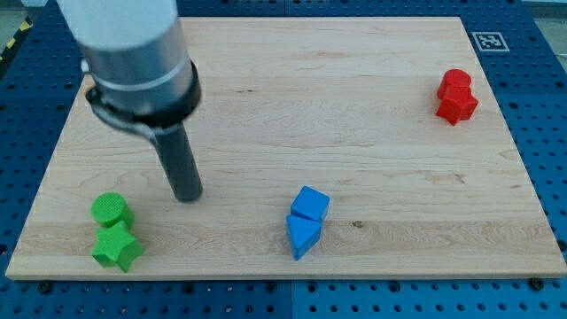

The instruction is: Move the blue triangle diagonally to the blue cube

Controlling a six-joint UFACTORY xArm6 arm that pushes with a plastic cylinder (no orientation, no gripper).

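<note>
The blue triangle (302, 236) lies near the view's bottom centre on the wooden board (354, 106). The blue cube (310, 203) sits just above it, touching it. My tip (188, 196) rests on the board to the left of both blue blocks, well apart from them, and up and to the right of the green blocks.
A green cylinder (112, 211) and a green star (117, 247) sit at the view's bottom left, touching each other. Two red blocks (456, 96) sit together at the view's top right. A marker tag (486, 41) is at the board's top right corner.
</note>
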